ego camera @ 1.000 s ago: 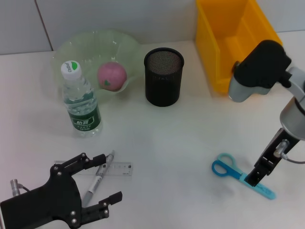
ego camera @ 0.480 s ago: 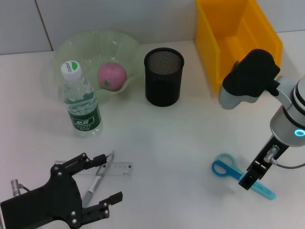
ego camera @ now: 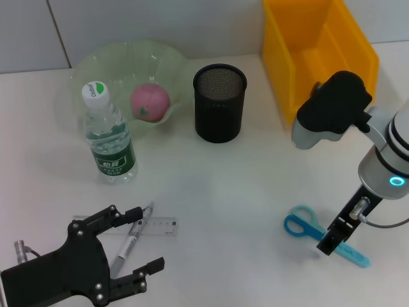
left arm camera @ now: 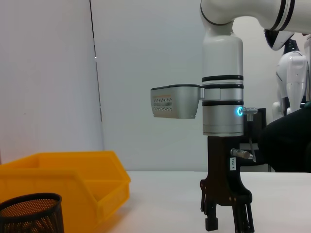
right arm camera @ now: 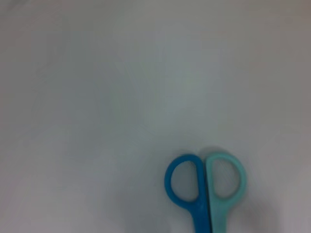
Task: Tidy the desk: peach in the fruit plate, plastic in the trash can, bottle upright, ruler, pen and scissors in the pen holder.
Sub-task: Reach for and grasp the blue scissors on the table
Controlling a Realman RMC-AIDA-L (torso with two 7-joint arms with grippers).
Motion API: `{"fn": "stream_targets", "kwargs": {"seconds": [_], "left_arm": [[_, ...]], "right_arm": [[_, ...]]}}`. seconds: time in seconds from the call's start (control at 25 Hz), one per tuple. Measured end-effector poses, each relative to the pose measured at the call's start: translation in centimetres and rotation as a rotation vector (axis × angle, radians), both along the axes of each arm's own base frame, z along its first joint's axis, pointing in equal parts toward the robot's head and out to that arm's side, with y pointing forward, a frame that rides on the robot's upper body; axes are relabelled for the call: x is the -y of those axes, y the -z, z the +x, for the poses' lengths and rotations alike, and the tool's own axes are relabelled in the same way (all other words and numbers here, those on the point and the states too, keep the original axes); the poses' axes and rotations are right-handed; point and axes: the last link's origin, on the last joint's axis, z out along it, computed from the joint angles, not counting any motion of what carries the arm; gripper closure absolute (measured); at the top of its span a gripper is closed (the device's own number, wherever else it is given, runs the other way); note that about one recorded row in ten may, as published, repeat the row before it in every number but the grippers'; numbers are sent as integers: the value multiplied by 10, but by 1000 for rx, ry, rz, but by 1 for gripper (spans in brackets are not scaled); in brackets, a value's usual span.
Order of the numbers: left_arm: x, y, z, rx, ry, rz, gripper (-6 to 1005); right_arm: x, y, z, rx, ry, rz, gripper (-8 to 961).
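Right gripper (ego camera: 324, 246) over flat blue plastic scissors (ego camera: 305, 227) with oval loops

My right gripper (ego camera: 324, 246) is hanging over the scissors (ego camera: 307, 226) at my front right; my left gripper (ego camera: 137, 246) is held above the pen (ego camera: 131, 240) and ruler (ego camera: 163, 226).
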Motion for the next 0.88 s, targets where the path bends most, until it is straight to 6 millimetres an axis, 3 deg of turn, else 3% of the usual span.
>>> {"fn": "stream_targets", "kwargs": {"seconds": [0.88], "left_arm": [[0, 0, 0, 1, 2, -1, 213]], "right_arm": [[1, 9, 3, -9, -1, -12, 180]]}}
